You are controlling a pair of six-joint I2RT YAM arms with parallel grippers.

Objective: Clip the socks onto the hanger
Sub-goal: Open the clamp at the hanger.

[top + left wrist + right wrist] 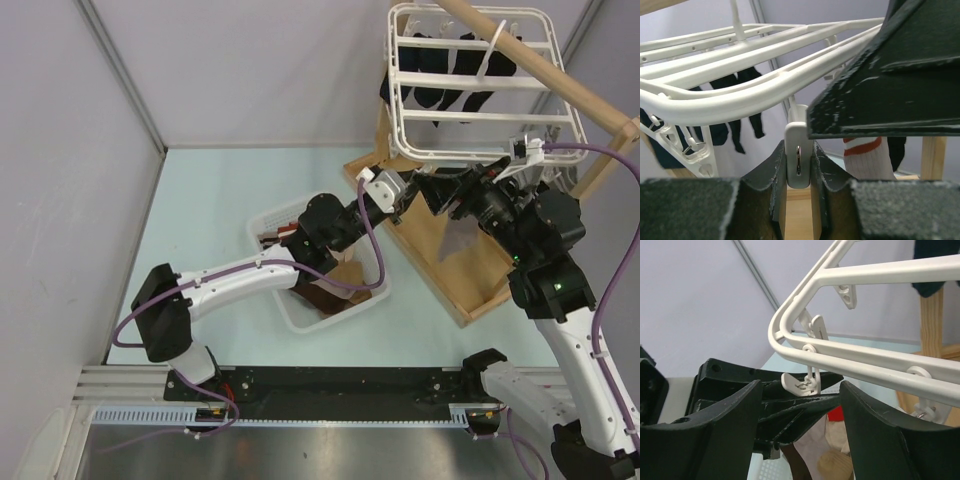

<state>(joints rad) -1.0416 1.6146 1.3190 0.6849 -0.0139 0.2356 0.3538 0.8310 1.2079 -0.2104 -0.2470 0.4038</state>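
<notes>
Left wrist: left claw [798, 175] is pinched on 1 clip [798, 150] hanging upright under the hanger [740, 100] near rail. Sock [866, 159], red-striped cuff up, long axis vertical, hangs just right of and behind the clip, under the right claw [801, 395], the nearer one. Right jaws stand wide; any hold on the sock isn't visible. Rail close above, wood post [932, 155] to the right; free room looks to be below.

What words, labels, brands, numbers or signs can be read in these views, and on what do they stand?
None: no text can be read in any of the three views.
The hanger, its clip, the socks hung on it and the basket show no print, label or number.
</notes>
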